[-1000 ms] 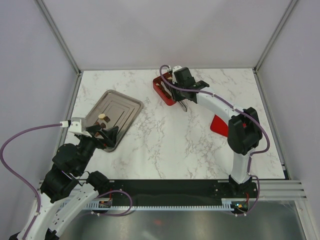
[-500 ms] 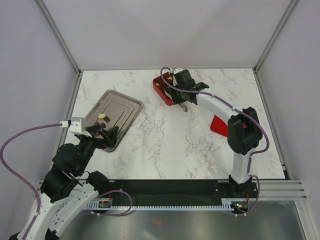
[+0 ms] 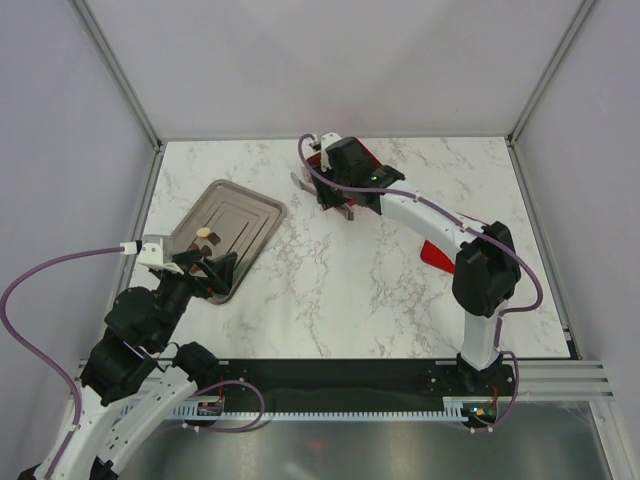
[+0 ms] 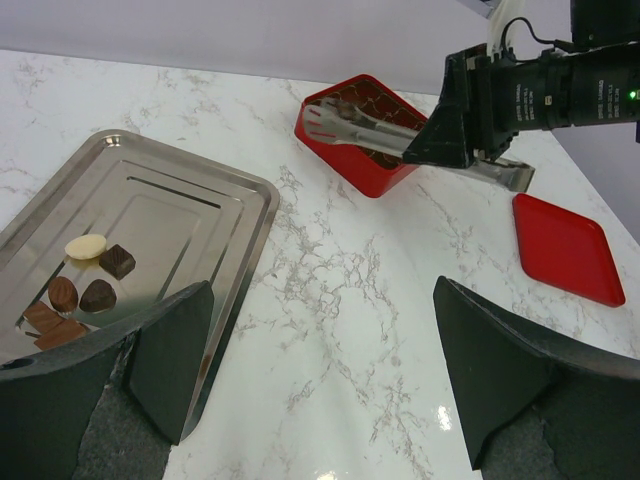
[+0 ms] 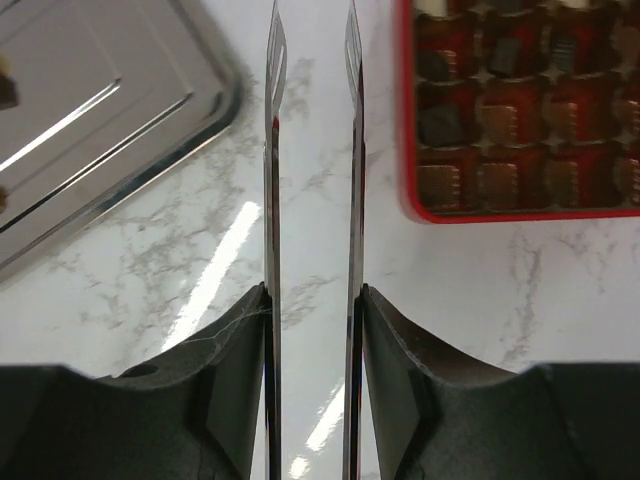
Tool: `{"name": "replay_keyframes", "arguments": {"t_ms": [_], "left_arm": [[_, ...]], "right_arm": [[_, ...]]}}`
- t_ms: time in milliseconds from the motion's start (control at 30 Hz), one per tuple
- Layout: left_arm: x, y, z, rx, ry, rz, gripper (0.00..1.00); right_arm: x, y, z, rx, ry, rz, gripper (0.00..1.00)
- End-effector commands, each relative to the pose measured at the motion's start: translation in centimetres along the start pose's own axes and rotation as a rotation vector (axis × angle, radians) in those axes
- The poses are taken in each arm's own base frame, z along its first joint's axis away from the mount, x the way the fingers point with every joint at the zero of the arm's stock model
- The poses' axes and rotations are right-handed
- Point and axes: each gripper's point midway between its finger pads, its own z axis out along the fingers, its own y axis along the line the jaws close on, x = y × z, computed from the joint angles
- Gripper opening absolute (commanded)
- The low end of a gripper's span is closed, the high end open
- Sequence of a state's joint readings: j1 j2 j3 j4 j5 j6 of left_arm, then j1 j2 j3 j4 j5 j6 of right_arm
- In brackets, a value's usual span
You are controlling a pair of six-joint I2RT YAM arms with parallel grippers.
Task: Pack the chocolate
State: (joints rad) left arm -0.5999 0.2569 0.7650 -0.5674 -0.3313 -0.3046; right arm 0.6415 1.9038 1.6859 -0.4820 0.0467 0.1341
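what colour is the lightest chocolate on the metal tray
That chocolate is pale cream, clearest in the left wrist view.

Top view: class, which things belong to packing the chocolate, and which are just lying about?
In the job: chocolate pieces, steel tray, tongs, red gridded box, right gripper holding the tongs.
Lying about: red lid; left gripper, open, holding nothing.

White-black arms (image 3: 430, 215), apparently purple cables (image 3: 75, 257)
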Motion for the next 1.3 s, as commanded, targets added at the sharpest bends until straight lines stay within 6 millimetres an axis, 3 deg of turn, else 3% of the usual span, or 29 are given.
{"name": "replay_keyframes", "arguments": {"t_ms": [0, 33, 233, 333, 600, 800, 1000, 1267], "left_arm": [[-1.0, -0.2, 0.3, 0.005, -0.034, 0.026, 1.00], [-1.0, -0.1, 0.3, 0.003, -0.036, 0.027, 1.00], [-0.9, -0.1, 0.3, 0.000, -0.034, 0.031, 1.00], [-1.0, -0.1, 0.3, 0.001, -0.037, 0.031, 1.00], [-0.9, -0.1, 0.5, -0.001, -0.030, 0.034, 1.00], [-0.8, 0.0, 0.5, -0.003, -0.029, 0.033, 1.00], [-0.8, -0.1, 0.6, -0.004, -0.026, 0.034, 1.00], [-0.8, -0.1, 0.5, -0.004, -0.026, 0.029, 1.00]], "right_arm": [[-2.2, 7.2, -1.5, -0.134, -0.080, -0.085, 0.49], [-1.6, 9.4, -1.5, -0.166, -0.073, -0.105, 0.49], [2.0, 18.0, -0.3, -0.332, -0.024, -0.170, 0.51], [3.6, 20.7, -0.1, -0.379, 0.000, -0.205, 0.52], [7.1, 24.5, 0.5, -0.461, 0.060, -0.245, 0.55], [9.1, 25.3, 1.8, -0.458, 0.097, -0.264, 0.56], [9.9, 26.2, 1.7, -0.475, 0.111, -0.275, 0.55], [8.2, 24.6, 0.9, -0.398, 0.067, -0.269, 0.40]]}}
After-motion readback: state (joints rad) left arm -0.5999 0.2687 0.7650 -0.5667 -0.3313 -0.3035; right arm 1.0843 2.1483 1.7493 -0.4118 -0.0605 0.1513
